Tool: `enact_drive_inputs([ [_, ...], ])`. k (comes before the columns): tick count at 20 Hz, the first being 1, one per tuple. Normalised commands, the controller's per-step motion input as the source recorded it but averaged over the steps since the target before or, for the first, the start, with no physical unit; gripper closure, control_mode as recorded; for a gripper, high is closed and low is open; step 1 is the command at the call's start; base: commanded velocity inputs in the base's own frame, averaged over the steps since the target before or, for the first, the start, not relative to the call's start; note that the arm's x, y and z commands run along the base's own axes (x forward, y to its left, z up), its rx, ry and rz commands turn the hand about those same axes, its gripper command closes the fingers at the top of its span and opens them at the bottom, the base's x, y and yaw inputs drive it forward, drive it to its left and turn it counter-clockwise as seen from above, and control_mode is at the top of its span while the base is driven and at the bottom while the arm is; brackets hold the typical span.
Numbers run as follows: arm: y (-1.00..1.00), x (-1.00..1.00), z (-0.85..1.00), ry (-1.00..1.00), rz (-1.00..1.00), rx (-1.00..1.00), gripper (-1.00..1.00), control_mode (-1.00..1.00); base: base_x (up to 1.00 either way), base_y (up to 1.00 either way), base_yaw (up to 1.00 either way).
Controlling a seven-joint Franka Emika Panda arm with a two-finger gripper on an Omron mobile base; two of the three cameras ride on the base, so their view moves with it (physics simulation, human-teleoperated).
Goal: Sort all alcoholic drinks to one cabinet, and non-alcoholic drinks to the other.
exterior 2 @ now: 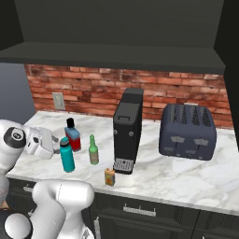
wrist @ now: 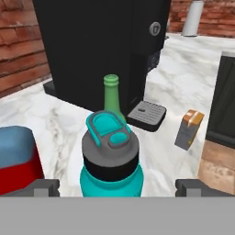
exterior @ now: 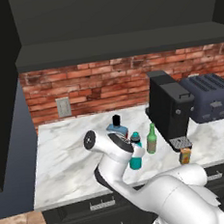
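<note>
Drinks stand clustered on the marble counter (exterior: 65,157) in the left base view, the teal bottle (exterior: 135,156) partly behind the arm. From the right base, the gripper (exterior 2: 52,142) sits level just beside it, flask (exterior 2: 72,135) behind. Hand view: fingertips (wrist: 43,187) spread wide, flanking the bottle, likely lined up for a side grasp; green bottle (wrist: 111,98) and carton (wrist: 189,129) wait beyond.

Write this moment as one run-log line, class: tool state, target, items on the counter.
tool: open, jaws either side of teal bottle, not closed | flask, green bottle, carton: standing on counter
</note>
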Motion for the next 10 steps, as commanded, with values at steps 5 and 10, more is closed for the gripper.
enact_drive_inputs([
  [5,-0.08,0.1,-0.05,0.0,0.0,0.0,-1.0,-1.0,0.0,0.0,0.0],
  [10,-0.03,0.12,-0.1,0.01,0.0,-0.01,-1.0,-1.0,0.0,0.0,0.0],
])
